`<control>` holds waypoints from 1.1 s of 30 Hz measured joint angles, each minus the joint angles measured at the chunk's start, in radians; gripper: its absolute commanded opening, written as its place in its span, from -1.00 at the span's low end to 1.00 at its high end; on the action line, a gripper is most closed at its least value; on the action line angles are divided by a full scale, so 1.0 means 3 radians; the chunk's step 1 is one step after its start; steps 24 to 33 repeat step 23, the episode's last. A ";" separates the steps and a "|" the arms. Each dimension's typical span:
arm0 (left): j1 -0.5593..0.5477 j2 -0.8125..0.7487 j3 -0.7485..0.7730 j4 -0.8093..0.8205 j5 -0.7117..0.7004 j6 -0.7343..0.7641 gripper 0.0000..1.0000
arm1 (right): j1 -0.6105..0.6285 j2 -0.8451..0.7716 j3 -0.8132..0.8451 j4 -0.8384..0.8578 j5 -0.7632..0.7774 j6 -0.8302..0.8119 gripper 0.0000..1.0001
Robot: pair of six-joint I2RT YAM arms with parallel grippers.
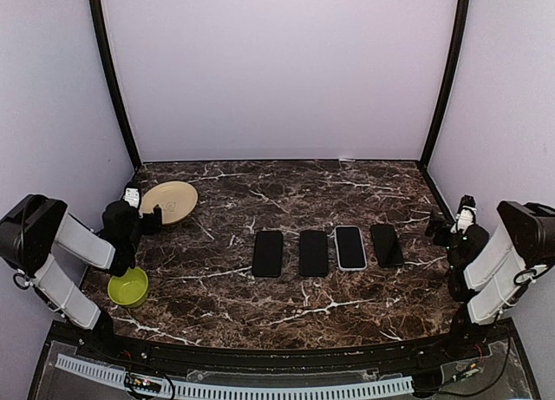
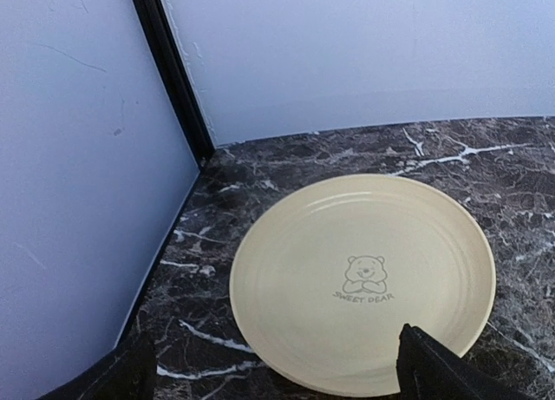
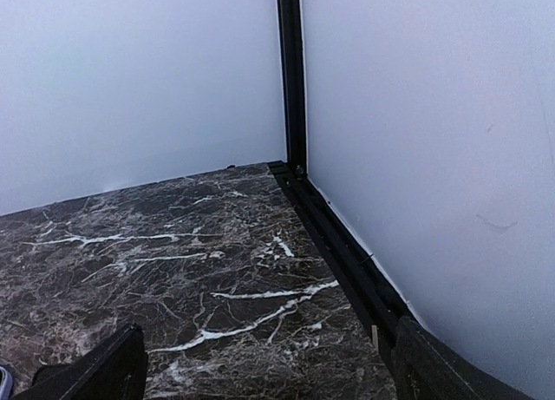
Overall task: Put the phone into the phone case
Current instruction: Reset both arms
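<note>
Marble counter [image 1: 260,200] shows me four phones or cases [image 1: 313,252] in a row at centre, plate [image 1: 169,200] at ten o'clock, both jaws wide apart.

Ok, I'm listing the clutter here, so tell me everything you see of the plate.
The plate is round and pale yellow, with faint concentric rings and a bear drawn over the words SWEET DEAR at its centre. It lies flat and empty on the marble table near the far left corner. The left gripper hangs open over its near edge; contact unclear.
</note>
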 measured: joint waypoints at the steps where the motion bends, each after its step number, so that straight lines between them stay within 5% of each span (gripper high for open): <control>1: 0.0018 0.0052 -0.0009 0.0022 0.0048 0.0000 0.97 | -0.0061 0.0006 0.0001 0.0011 -0.0095 0.0018 0.97; 11: 0.0399 0.0114 -0.0089 0.0257 0.0810 -0.0114 0.98 | -0.0280 -0.0022 0.0402 -0.0210 -0.0896 0.0071 0.97; 33: 0.0430 0.0163 -0.0179 0.0505 0.1147 -0.0131 0.97 | -0.0150 -0.0024 0.0562 -0.0643 -0.0894 -0.0031 0.97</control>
